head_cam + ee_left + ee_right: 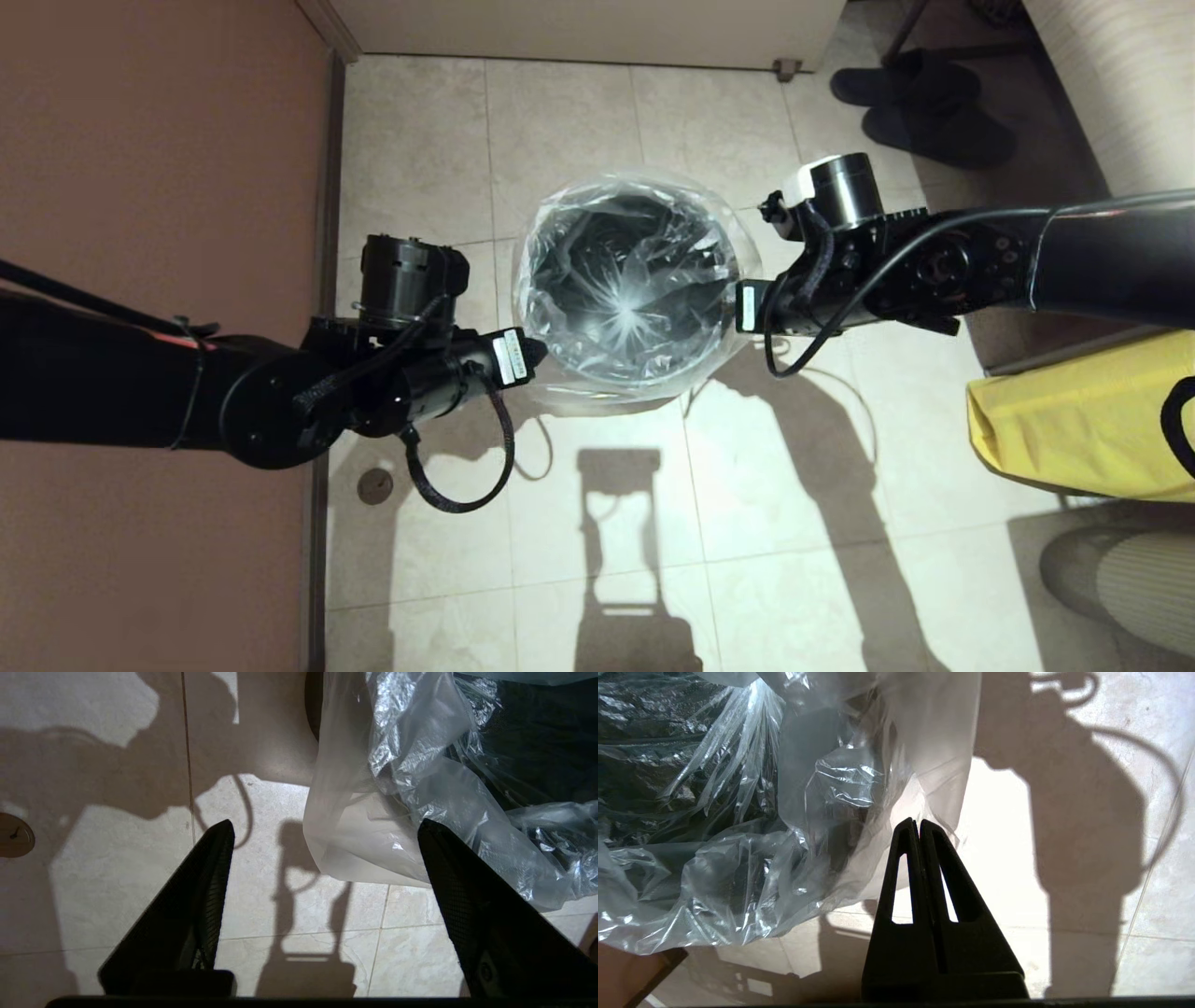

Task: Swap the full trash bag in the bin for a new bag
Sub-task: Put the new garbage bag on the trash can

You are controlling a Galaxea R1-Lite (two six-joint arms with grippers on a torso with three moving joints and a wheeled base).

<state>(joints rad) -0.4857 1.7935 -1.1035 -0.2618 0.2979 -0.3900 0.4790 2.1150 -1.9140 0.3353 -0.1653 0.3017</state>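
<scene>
While clear new bag (627, 308) lines bin (312, 704), star seal centred, left tool (322, 830) gapes beside it; right tool (918, 828) pinched empty; beige tile floor (803, 523).

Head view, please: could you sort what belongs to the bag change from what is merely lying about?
Job:
- round dark grey plastic bin
- thin clear crinkly plastic bag lining it
- left end effector, open
- right end effector, shut

Lying about:
- opaque yellow sack
- dark slippers
</scene>
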